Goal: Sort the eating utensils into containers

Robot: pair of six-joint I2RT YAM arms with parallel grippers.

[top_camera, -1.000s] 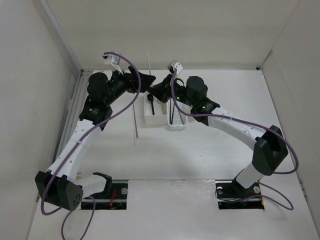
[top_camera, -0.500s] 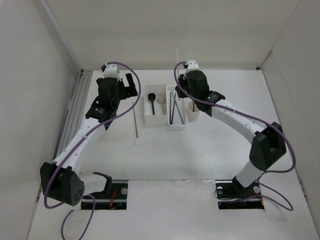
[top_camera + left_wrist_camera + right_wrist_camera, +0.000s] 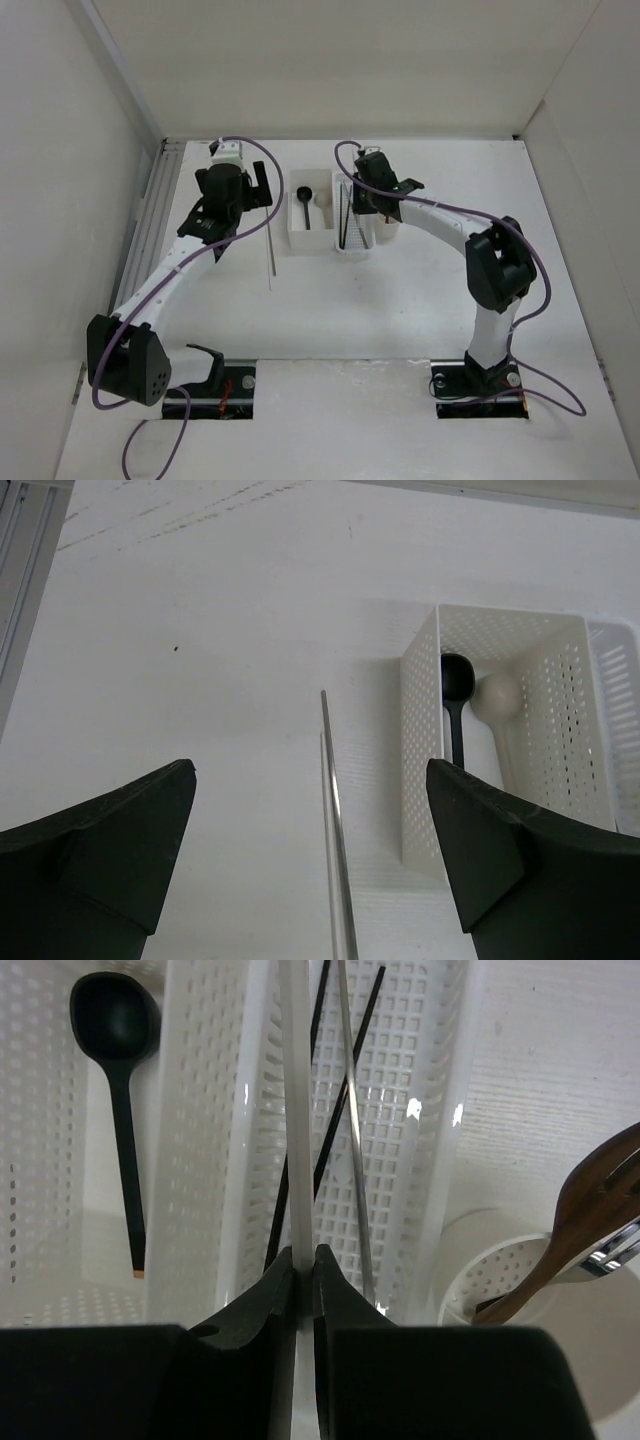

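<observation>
My right gripper (image 3: pixel 305 1255) is shut on a pale chopstick (image 3: pixel 294 1110) and holds it over the narrow perforated tray (image 3: pixel 400 1070), which holds two dark chopsticks (image 3: pixel 325 1150) and a silver one (image 3: pixel 350 1130). In the top view this gripper (image 3: pixel 360 198) is above the tray (image 3: pixel 352 247). The white box (image 3: pixel 310 245) holds a black spoon (image 3: pixel 305 205) and a beige spoon (image 3: pixel 322 203). The cream cup (image 3: pixel 500 1280) holds a brown fork (image 3: pixel 585 1210). My left gripper (image 3: pixel 310 770) is open above a thin chopstick (image 3: pixel 335 830) that lies on the table (image 3: pixel 270 250).
The box (image 3: pixel 500 670) stands just right of the left gripper's right finger. The cup (image 3: pixel 387 228) stands against the tray's right side. A metal rail (image 3: pixel 150 230) runs along the table's left edge. Purple cables loop off both arms.
My right gripper has lowered the pale chopstick from upright to over the tray. My left gripper has drawn back from the box and now hangs open over the chopstick on the table.
</observation>
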